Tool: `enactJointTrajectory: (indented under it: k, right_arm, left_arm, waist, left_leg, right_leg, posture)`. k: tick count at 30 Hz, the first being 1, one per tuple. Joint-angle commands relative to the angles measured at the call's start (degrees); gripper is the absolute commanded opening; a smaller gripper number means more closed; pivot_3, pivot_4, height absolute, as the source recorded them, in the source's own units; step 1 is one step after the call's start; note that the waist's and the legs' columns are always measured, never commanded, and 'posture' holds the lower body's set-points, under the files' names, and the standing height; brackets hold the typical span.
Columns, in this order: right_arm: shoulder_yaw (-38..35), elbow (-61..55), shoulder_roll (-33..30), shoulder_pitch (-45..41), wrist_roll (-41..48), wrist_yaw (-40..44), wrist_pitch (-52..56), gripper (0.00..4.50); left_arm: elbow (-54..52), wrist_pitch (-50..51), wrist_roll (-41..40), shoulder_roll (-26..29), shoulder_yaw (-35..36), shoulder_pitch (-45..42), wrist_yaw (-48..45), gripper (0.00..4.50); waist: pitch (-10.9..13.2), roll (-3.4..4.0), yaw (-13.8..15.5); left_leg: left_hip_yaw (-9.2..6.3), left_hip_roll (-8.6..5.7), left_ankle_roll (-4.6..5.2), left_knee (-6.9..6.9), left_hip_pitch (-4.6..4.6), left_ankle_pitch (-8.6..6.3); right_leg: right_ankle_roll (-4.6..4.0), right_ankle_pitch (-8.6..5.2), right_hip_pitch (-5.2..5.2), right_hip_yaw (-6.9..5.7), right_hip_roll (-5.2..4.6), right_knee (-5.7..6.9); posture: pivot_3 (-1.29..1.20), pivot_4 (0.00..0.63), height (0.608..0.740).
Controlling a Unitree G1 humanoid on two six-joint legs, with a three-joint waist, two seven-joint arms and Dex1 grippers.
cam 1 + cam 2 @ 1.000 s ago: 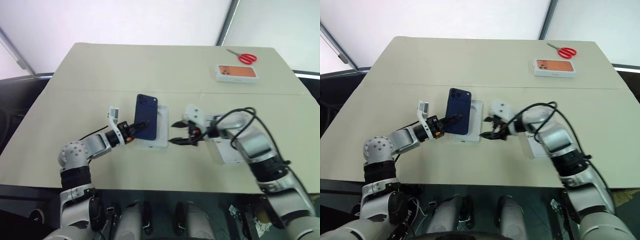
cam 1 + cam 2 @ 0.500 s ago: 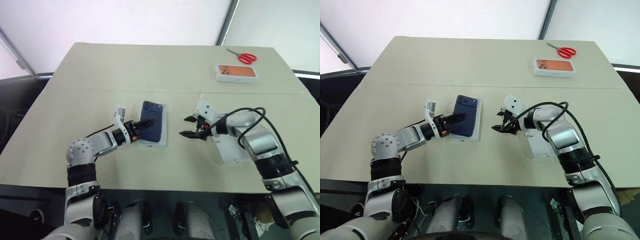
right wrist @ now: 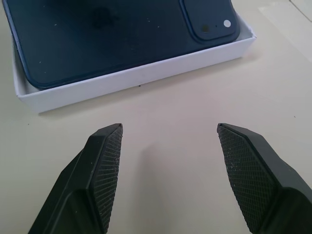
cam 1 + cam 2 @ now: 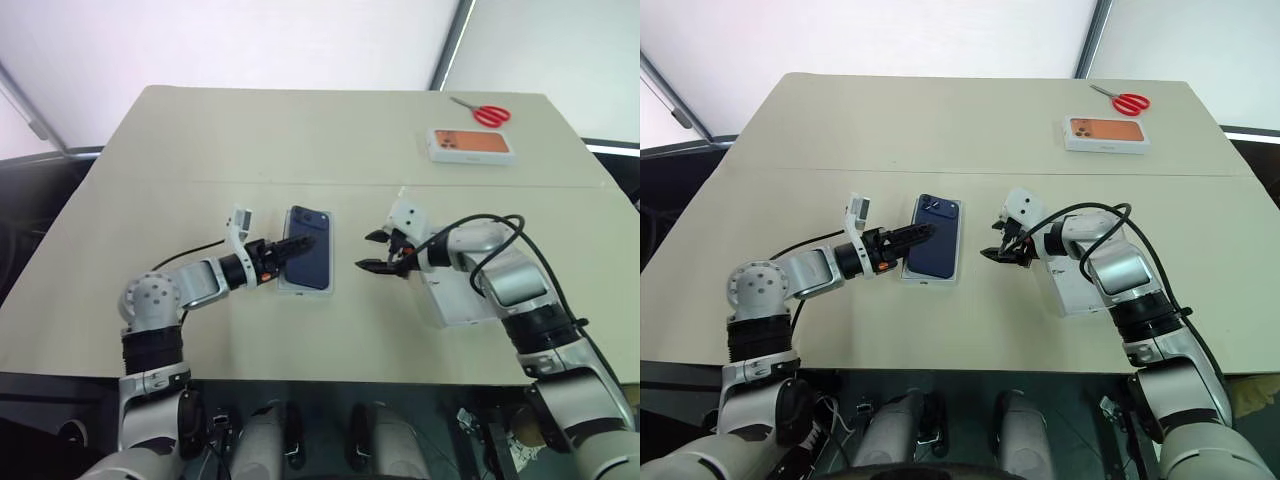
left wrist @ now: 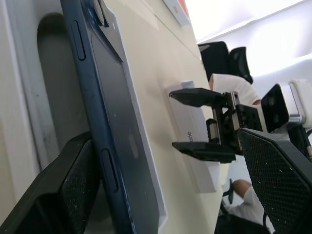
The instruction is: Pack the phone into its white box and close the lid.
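My left gripper (image 4: 298, 246), fingers spread, straddles the phone (image 4: 308, 262), which lies in the white box (image 3: 127, 77) at table centre; my right gripper (image 4: 374, 252), also spread, waits at three o'clock. Pulling back carelessly could drag the phone askew.

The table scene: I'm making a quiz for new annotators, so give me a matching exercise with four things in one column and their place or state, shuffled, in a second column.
Things:
1. phone
2. lid
3. scissors
4. right gripper

Places or states:
A. at the table's far right corner
B. lying camera side up in the white box
C. open, holding nothing, just right of the box
D. flat on the table under the right forearm

Pairs: 1-B, 2-D, 3-A, 4-C
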Motion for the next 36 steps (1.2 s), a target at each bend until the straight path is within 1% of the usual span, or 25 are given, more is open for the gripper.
enactJointTrajectory:
  k: [1, 4, 12, 14, 15, 16, 17, 20, 21, 22, 24, 26, 30, 32, 36]
  right_arm:
    - [-0.07, -0.27, 0.46, -1.32, -0.26, -0.18, -1.24, 3.27]
    - [0.22, 0.22, 0.78, -1.36, -0.70, -0.30, -1.75, 3.27]
    - [-0.36, 1.33, 2.16, -1.88, -0.43, -1.07, -1.61, 3.27]
    - [-0.45, 1.54, 2.40, -1.88, -0.26, -1.02, -1.75, 3.27]
    - [-1.26, 2.03, 2.94, -2.12, 0.07, -2.08, -0.97, 3.00]
    - [-1.50, 2.91, 3.19, -2.47, -0.47, -3.25, -1.09, 2.70]
    - [-1.57, 3.40, 3.27, -2.66, -0.62, -3.62, -1.02, 2.37]
    - [-1.11, 3.29, 3.29, -2.58, -0.36, -3.28, -1.01, 0.83]
    - [-0.92, 3.26, 3.33, -2.54, -0.49, -3.34, -1.16, 0.37]
    - [-0.60, 3.25, 3.33, -2.45, -0.85, -3.47, -1.53, 0.00]
    - [-0.05, 3.24, 3.76, -2.10, -1.56, -4.24, -2.27, 0.00]
    - [0.30, 2.84, 4.76, -1.71, -1.91, -5.28, -2.18, 0.00]
    - [2.44, 1.79, 6.15, -0.68, -3.95, -7.01, -2.92, 0.00]
    - [2.83, 2.01, 7.21, -0.58, -4.39, -8.03, -2.93, 0.00]
    - [3.60, 1.67, 7.94, -0.22, -5.50, -8.94, -3.38, 0.00]
  left_arm:
    - [-2.81, 0.03, -1.24, 1.41, 0.23, -0.33, -0.53, 4.45]
    - [-2.75, -1.74, 0.63, 2.72, -0.42, -0.32, -0.60, 4.45]
    - [-5.22, -2.61, -0.23, 5.91, -0.25, -1.55, -1.74, 4.45]
    - [-4.07, -2.61, 0.07, 6.30, 0.72, -2.34, -0.64, 3.94]
    - [-3.79, -3.31, 0.71, 6.88, 0.80, -2.39, -0.83, 3.63]
    - [-2.79, -3.69, 0.96, 7.32, 1.37, -2.63, -0.79, 3.21]
    - [-2.53, -4.51, 1.64, 7.96, 1.08, -2.48, -1.33, 2.71]
    - [-1.94, -7.24, 4.84, 9.22, -0.93, -1.65, -1.89, 1.19]
    - [-1.71, -8.66, 6.65, 9.73, -2.02, -1.40, -1.92, 0.70]
    - [-1.14, -9.00, 7.77, 10.18, -2.77, -1.31, -1.95, 0.12]
    - [-0.54, -10.30, 10.27, 11.56, -5.29, -0.88, -3.58, 0.12]
    - [0.80, -9.03, 9.54, 11.23, -5.42, -1.27, -4.71, 0.12]
    - [2.93, -11.06, 14.67, 10.51, -9.80, -1.71, -4.13, 0.12]
    - [3.58, -12.27, 16.99, 10.82, -12.84, -1.57, -6.00, 0.12]
    - [4.88, -14.00, 19.72, 9.29, -14.74, -2.43, -6.08, 0.12]
  waist:
    - [0.01, -0.01, 0.06]
    - [0.01, -0.01, 0.04]
    - [0.06, 0.01, -0.02]
    - [0.06, 0.02, 0.04]
    - [0.06, 0.02, 0.02]
    - [0.06, 0.02, -0.08]
    - [0.06, 0.02, -0.11]
    - [0.07, 0.03, -0.10]
    - [0.07, 0.03, -0.07]
    - [0.07, 0.04, -0.04]
    - [0.08, 0.04, -0.03]
    - [0.08, 0.04, -0.08]
    - [0.08, 0.04, -0.02]
    - [0.08, 0.04, -0.11]
    - [0.09, 0.05, 0.00]
  left_leg:
    - [0.00, -0.01, 0.00, 0.00, -0.01, 0.00]
    - [0.00, -0.02, 0.00, 0.00, -0.02, 0.00]
    - [0.00, -0.01, 0.00, -0.01, -0.02, 0.00]
    - [0.00, -0.02, -0.01, -0.01, -0.02, 0.00]
    - [0.00, -0.02, -0.01, -0.01, -0.02, 0.00]
    - [0.00, -0.02, -0.01, -0.01, -0.02, 0.00]
    - [0.00, -0.02, -0.01, -0.02, -0.02, 0.00]
    - [0.01, -0.01, -0.01, -0.03, -0.02, 0.00]
    - [0.02, -0.01, -0.01, -0.03, -0.02, 0.00]
    - [0.02, -0.01, -0.01, -0.03, -0.02, 0.00]
    - [0.02, -0.02, -0.01, -0.03, -0.02, 0.00]
    - [0.03, -0.02, -0.01, -0.04, -0.02, 0.00]
    - [0.03, -0.02, -0.02, -0.07, -0.03, 0.00]
    - [0.04, -0.02, -0.02, -0.07, -0.04, 0.00]
    - [0.05, -0.02, -0.03, -0.07, -0.03, 0.01]
  right_leg:
    - [0.00, 0.00, 0.00, 0.00, -0.01, 0.00]
    - [0.00, 0.00, -0.01, 0.00, -0.02, 0.00]
    - [0.00, 0.00, -0.02, 0.00, -0.01, 0.00]
    - [0.00, 0.00, -0.02, 0.00, -0.02, 0.00]
    - [0.00, 0.00, -0.02, 0.00, -0.02, 0.00]
    - [0.00, 0.00, -0.02, 0.01, -0.02, 0.00]
    - [0.00, 0.00, -0.02, 0.01, -0.01, 0.00]
    - [0.00, 0.00, -0.03, 0.00, 0.02, 0.00]
    - [0.00, 0.00, -0.03, 0.01, 0.02, 0.00]
    - [0.00, 0.00, -0.03, 0.01, 0.02, 0.00]
    - [0.00, 0.00, -0.02, 0.00, 0.02, 0.00]
    - [0.00, 0.00, -0.04, 0.00, 0.03, 0.00]
    - [0.00, 0.00, -0.08, 0.02, 0.02, 0.00]
    - [0.00, 0.00, -0.08, 0.02, 0.02, 0.00]
    - [0.00, 0.00, -0.08, 0.02, 0.01, 0.01]
  posture:
    - [0.00, 0.150, 0.738]
    - [0.00, 0.150, 0.738]
    - [0.00, 0.150, 0.738]
    - [0.00, 0.150, 0.738]
    - [0.00, 0.150, 0.738]
    - [0.00, 0.150, 0.738]
    - [0.00, 0.150, 0.738]
    - [0.00, 0.150, 0.738]
    - [0.00, 0.150, 0.738]
    - [0.00, 0.150, 0.738]
    - [0.00, 0.150, 0.738]
    - [0.00, 0.150, 0.738]
    - [0.00, 0.150, 0.738]
    - [0.00, 0.150, 0.738]
    - [0.00, 0.150, 0.738]
